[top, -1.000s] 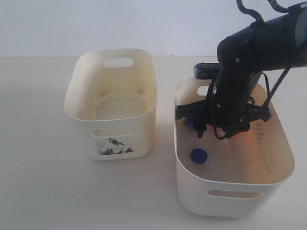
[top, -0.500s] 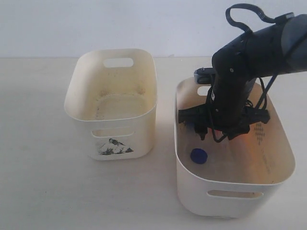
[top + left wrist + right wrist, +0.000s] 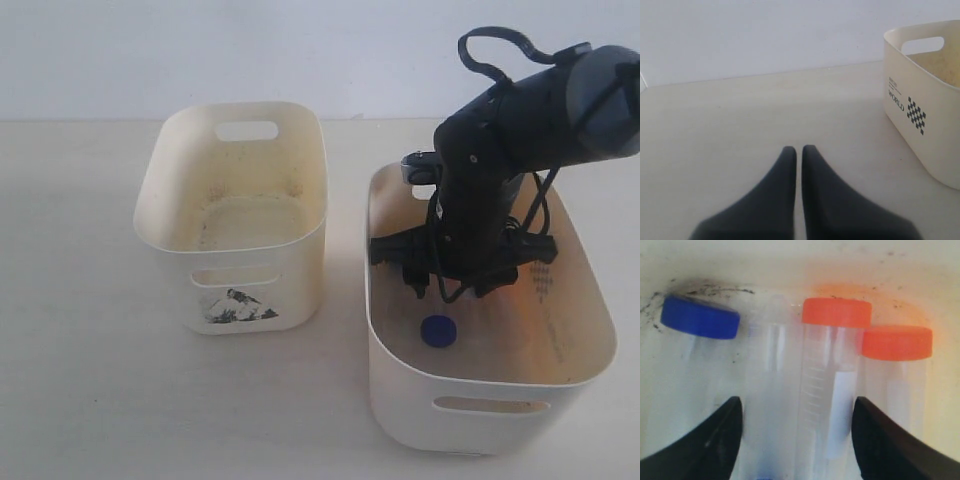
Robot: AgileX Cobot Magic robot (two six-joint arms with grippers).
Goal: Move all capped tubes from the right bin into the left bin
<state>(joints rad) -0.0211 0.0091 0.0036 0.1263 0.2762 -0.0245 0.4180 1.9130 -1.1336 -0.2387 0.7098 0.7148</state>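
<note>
Right wrist view is showing the right gripper (image 3: pixel 797 440) hanging spread wide over the tubes (image 3: pixel 830 370) in the right bin (image 3: pixel 480 390) (none gripped). The left gripper (image 3: pixel 796 155) is sitting pinched together, empty, near the left bin (image 3: pixel 935 145).

The exterior camera is looking down from above the near side of the table (image 3: pixel 90 400), standing back enough to be taking in the narrow bin (image 3: pixel 300 230) on the left, the wide bin (image 3: pixel 490 385) on the right and the wall behind. The left wrist camera is hanging low over the table, facing level past the left gripper (image 3: pixel 799 150) toward that far wall and sharing the table and the narrow bin with the exterior view. The right wrist camera is sitting very near the wide bin's floor, facing past the right gripper (image 3: pixel 796 401) onto the tubes (image 3: pixel 827 390), a patch the arm (image 3: pixel 500 150) is mostly hiding from the exterior camera.
</note>
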